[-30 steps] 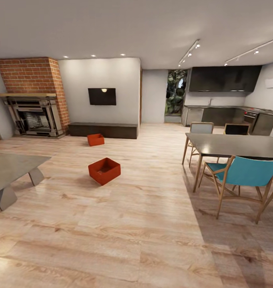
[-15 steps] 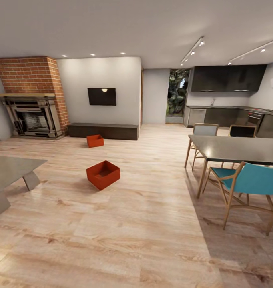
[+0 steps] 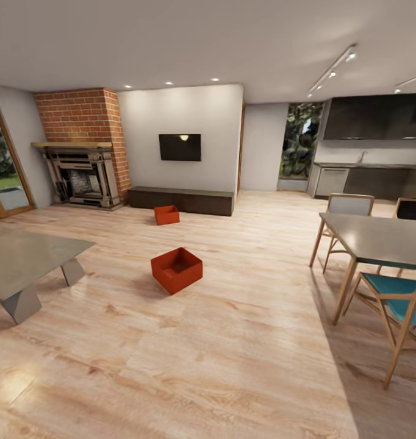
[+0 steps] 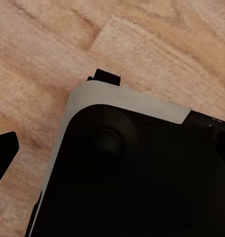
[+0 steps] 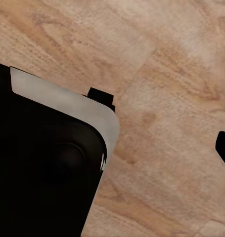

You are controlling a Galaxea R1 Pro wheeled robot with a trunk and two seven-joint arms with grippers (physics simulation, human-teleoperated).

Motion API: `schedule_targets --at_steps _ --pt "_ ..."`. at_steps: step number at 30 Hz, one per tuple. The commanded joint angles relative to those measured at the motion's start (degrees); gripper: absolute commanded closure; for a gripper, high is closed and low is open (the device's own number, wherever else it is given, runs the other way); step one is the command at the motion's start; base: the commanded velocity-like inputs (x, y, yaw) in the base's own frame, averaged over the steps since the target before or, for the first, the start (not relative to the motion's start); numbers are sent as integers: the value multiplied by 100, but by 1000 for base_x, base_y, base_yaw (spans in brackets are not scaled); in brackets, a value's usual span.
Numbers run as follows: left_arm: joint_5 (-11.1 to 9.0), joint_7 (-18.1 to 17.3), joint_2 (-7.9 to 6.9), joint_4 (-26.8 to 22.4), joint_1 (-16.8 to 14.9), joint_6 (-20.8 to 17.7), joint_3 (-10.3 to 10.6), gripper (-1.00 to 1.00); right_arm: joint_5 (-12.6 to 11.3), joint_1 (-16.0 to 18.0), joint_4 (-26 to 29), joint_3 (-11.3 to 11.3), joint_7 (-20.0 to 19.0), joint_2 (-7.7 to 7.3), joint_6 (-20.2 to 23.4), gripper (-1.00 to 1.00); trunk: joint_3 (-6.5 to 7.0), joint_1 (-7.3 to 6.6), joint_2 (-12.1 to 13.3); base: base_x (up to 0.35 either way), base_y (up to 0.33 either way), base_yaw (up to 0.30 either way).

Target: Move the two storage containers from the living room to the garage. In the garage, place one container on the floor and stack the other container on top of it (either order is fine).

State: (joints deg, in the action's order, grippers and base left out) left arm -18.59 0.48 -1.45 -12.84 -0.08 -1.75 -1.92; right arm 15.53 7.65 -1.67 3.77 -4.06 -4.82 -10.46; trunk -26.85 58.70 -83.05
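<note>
Ahead, two storage containers (image 3: pixel 177 269) (image 3: pixel 166 214) on open plank floor (image 3: pixel 232 341), tool states unclear.

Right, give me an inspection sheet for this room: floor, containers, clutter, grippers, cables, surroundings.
Surface: light wood plank floor, no concrete in sight.
Job's things: nearer orange-red rectangular bin stands open-side up on the planks, apart from the furniture; second identical orange-red bin sits farther back, just in front of the long dark low cabinet. Neither is stacked.
Clutter: nothing seen.
Grippers: wrist views show dark fingertip slivers over planks beside the robot's dark base; open or shut cannot be told.
Cables: nothing seen.
Surroundings: red brick fireplace, black wall TV, grey low table, dark dining table with teal chair, kitchen behind.
</note>
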Motion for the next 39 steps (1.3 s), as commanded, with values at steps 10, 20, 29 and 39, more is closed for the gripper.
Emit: schedule_targets --at_steps 10,20,29,39 --pt "-13 5 4 -8 -1 -18 -19 -100 -7 8 -18 36 -7 2 -35 -100 -6 3 -3 316 0 214" --pt "-13 5 -1 -8 -1 -18 -19 -100 -7 8 -18 36 -7 14 -35 -100 -6 3 -3 316 0 34" --pt "-13 5 4 -8 -1 -18 -18 -100 -5 8 -18 36 -7 14 -35 -100 -6 3 -3 316 0 1" --pt "-13 5 1 -8 -1 -18 -19 -100 -7 8 -18 36 -7 7 -34 -100 -6 3 -3 316 0 0"
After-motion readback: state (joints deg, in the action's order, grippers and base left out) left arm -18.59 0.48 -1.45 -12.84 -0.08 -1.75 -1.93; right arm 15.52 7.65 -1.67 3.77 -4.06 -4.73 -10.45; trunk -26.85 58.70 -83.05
